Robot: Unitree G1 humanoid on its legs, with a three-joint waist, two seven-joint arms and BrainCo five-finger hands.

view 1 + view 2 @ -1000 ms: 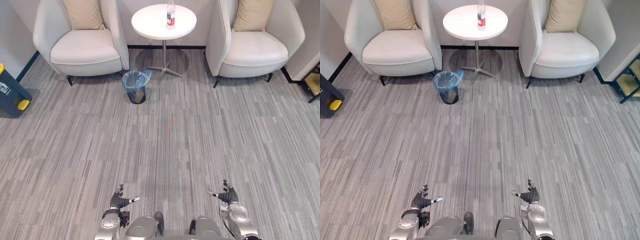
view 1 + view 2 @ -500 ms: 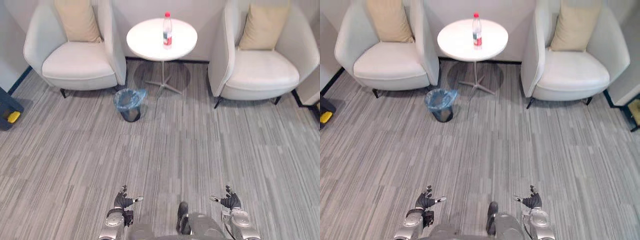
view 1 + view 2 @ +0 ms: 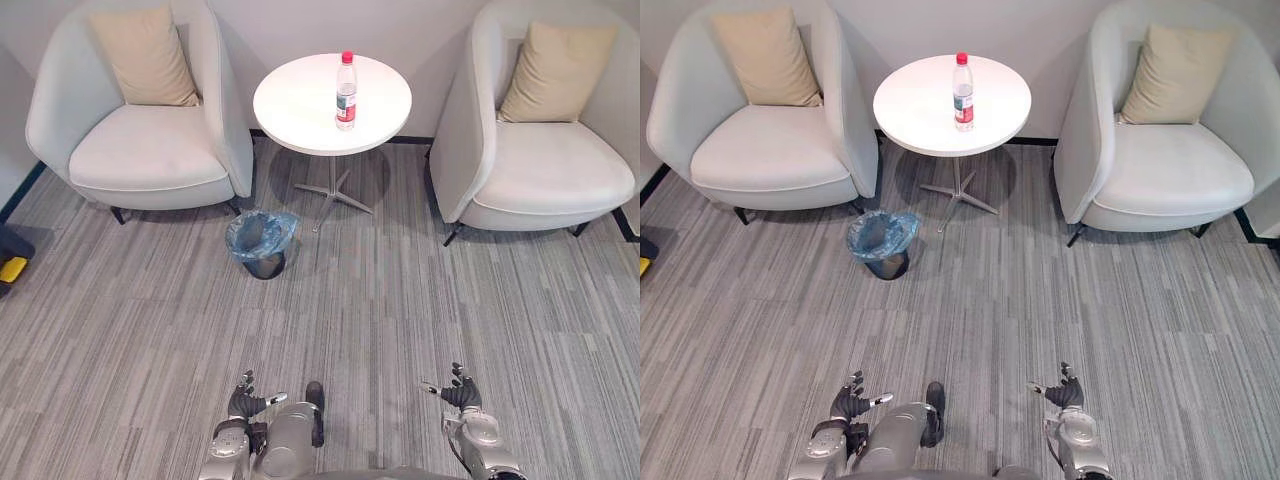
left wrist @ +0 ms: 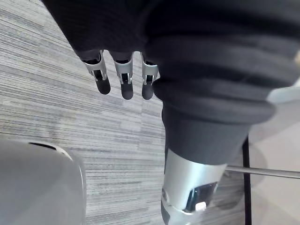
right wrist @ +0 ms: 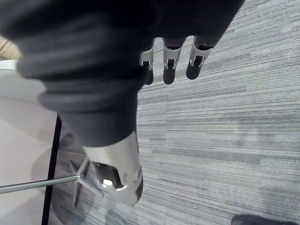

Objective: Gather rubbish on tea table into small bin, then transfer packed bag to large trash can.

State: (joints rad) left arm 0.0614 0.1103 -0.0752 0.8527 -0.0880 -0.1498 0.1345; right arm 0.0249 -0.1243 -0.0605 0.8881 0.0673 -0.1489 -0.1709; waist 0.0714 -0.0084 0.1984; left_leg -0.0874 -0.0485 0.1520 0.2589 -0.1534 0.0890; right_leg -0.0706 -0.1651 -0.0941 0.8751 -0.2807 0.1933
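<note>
With your left hand (image 3: 243,402) and right hand (image 3: 462,396) relaxed and empty, the bottle (image 3: 346,92) stands on the tea table (image 3: 298,102) well beyond the fingers (image 4: 123,77); reach hastily and you may topple it.

Red-capped bottle (image 3: 346,91) upright on table (image 3: 300,105); blue-lined bin (image 3: 262,240) below.

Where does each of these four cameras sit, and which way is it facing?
Left eye view: on the head, facing down at table, bottle, small bin; left robot hand and right robot hand at bottom.
Right eye view: beside it; shares that whole scene.
Left wrist view: on the left wrist, along its straight fingers at carpet.
Right wrist view: on the right wrist, likewise facing carpet.
</note>
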